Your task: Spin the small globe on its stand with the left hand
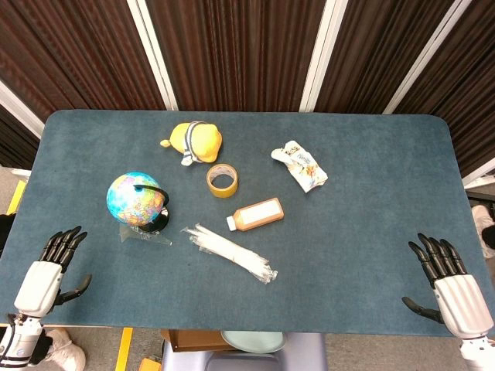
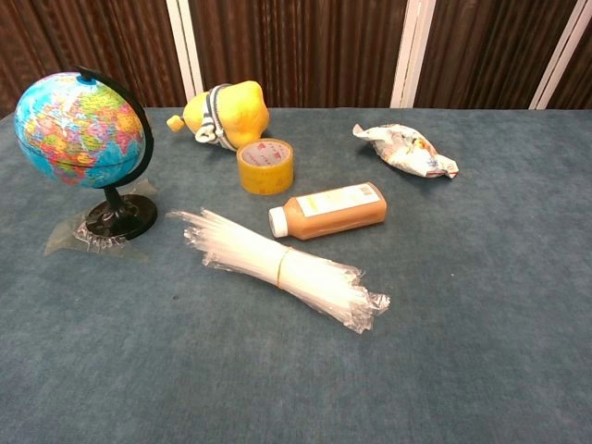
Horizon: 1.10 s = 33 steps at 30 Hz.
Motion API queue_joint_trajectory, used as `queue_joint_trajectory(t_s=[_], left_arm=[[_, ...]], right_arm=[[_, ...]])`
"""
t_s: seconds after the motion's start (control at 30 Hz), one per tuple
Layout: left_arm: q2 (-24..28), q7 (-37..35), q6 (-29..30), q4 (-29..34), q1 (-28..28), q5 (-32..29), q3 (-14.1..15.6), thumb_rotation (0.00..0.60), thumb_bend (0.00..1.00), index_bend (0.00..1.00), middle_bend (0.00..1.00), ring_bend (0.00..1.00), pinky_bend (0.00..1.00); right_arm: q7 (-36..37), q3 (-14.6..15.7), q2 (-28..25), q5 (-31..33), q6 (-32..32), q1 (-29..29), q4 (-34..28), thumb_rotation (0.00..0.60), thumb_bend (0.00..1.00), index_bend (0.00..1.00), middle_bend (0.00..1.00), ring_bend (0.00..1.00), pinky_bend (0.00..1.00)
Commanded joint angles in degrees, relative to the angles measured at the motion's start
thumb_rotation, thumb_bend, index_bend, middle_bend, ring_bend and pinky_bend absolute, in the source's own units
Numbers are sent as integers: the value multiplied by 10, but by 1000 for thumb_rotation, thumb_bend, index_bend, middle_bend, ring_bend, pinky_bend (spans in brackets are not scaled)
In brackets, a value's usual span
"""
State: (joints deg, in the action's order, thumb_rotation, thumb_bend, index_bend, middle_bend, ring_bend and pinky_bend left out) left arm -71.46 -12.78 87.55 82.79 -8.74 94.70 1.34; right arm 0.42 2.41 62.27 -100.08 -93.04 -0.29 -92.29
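Head view: the task looks unstarted, with the left hand [image 1: 48, 269] spread and empty at the near edge, apart from the globe [image 1: 134, 197] on the table's [image 1: 363, 232] left side; the right hand [image 1: 448, 278] is likewise spread and empty.
Chest view: neither hand shows; the globe [image 2: 79, 129] stands upright on its stand [image 2: 120, 217], axis tilted, stand on clear tape. Reaching and spinning remain.

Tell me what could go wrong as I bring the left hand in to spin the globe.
The globe stands on a small black base taped down with clear film, so a hard push by the left hand might tip it. The bundle of clear straws lies just beside the base; a wide sweep could scatter it.
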Motion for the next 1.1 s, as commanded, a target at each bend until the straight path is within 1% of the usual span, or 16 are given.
queue_joint_trajectory(t_s=[0.03, 0.13, 0.2, 0.3, 0.4, 0.47, 0.57, 0.63, 0.7, 0.8, 0.9, 1.1], left_arm=[[-1, -1, 1, -1, 0, 2, 0, 600, 389, 0, 0, 0, 0], [-12, -18, 2, -1, -6, 13, 1, 600, 389, 0, 0, 0, 0], [-32, -43, 11, -7, -11, 18, -6, 600, 389, 0, 0, 0, 0], [-69, -50, 18, -13, -24, 3, -36, 600, 389, 0, 0, 0, 0], [-98, -79, 13, -1, -42, -17, -67, 600, 389, 0, 0, 0, 0], [-106, -85, -6, 5, -58, -31, -81, 600, 379, 0, 0, 0, 0], [-110, -99, -51, 23, -83, -64, -101, 600, 361, 0, 0, 0, 0], [-121, -90, -67, 19, -95, -86, -116, 600, 360, 0, 0, 0, 0], [-144, -66, -71, 0, -106, -111, -137, 600, 359, 0, 0, 0, 0], [-171, -52, -75, -21, -120, -135, -157, 600, 361, 0, 0, 0, 0], [-182, -55, -81, -32, -128, -144, -165, 600, 360, 0, 0, 0, 0], [-194, -46, -80, -53, -135, -151, -168, 600, 355, 0, 0, 0, 0]], right_arm=[[0, 0, 0, 0, 1, 0, 0, 600, 66, 0, 0, 0, 0], [8, 2, -4, 0, 1, 0, -1, 600, 66, 0, 0, 0, 0], [18, 0, -8, -1, -7, -2, -2, 600, 66, 0, 0, 0, 0], [26, 2, -10, -2, -7, -2, -1, 600, 66, 0, 0, 0, 0], [31, 7, -13, -8, -1, 0, -1, 600, 66, 0, 0, 0, 0], [32, 8, -14, -9, 1, 1, -1, 600, 66, 0, 0, 0, 0], [38, 11, -16, -12, 1, 1, -4, 600, 66, 0, 0, 0, 0], [41, 10, -16, -13, 0, 1, -3, 600, 66, 0, 0, 0, 0], [39, 9, -14, -8, 1, 1, -4, 600, 66, 0, 0, 0, 0], [31, 5, -12, 2, 5, 1, -7, 600, 66, 0, 0, 0, 0], [30, 4, -12, 6, 5, 0, -9, 600, 66, 0, 0, 0, 0], [29, 3, -12, 10, 8, 0, -9, 600, 66, 0, 0, 0, 0]])
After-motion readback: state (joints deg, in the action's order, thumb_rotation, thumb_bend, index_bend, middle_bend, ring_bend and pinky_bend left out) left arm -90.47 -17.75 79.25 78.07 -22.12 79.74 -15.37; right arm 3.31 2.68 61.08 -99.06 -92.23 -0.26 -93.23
